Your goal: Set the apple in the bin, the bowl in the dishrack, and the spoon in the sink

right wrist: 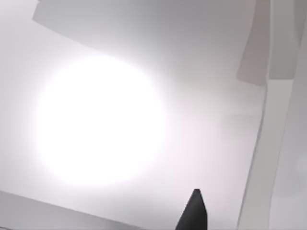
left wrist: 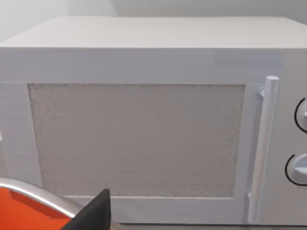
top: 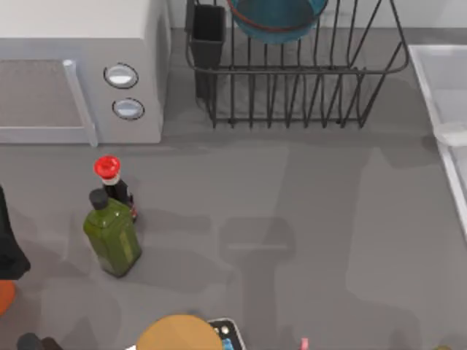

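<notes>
Nearest us in the top view, along the near edge, several things are cut off: a tan round shape [top: 179, 333], a small dark device with a lit screen [top: 228, 335] beside it, a pink sliver [top: 304, 342], and at the left edge an orange piece [top: 4, 297] below a black mass [top: 9, 244] that we cannot identify. Further in on the table [top: 306, 219] stand a green bottle [top: 112, 232] and, touching it on the far side, a dark bottle [top: 117, 184] with a red cap; neither label is legible.

At the far left sits the microwave [top: 80, 73], two knobs on its front. The left wrist view faces its door, with one dark fingertip [left wrist: 93, 214] of the left gripper over an orange, metal-rimmed object [left wrist: 29, 208] (cut off). Whether that claw is wide or narrow we cannot tell.

Farthest back, the bowl [top: 276, 18] rests in the dishrack [top: 299, 80], its far half cropped. The sink [top: 446, 109] runs off the right edge.

The right wrist view is washed by glare; one fingertip [right wrist: 193, 212] shows, claw state indeterminate.
</notes>
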{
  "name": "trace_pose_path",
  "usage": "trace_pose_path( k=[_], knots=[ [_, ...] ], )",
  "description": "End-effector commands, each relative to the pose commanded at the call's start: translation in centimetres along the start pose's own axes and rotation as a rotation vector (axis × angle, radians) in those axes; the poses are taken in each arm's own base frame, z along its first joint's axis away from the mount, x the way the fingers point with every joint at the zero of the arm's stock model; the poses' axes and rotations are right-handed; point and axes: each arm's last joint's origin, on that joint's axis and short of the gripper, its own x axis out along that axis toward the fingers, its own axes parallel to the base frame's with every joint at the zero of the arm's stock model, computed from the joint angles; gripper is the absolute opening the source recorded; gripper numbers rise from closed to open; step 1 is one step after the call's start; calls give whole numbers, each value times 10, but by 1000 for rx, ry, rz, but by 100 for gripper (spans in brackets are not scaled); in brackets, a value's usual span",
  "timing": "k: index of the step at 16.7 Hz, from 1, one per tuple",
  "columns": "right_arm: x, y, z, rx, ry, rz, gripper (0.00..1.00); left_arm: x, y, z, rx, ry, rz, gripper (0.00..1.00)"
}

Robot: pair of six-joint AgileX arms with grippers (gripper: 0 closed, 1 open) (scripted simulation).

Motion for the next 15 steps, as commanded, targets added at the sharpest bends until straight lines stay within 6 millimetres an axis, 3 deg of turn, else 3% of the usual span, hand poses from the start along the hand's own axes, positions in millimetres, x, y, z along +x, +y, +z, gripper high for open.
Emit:
trace_pose_path(
  k=[9,15],
  knots=[
    [0,0,0,0,0,0,98,0,0,0,0,0,0,100],
    [0,0,0,0,0,0,100,0,0,0,0,0,0,100]
  ],
)
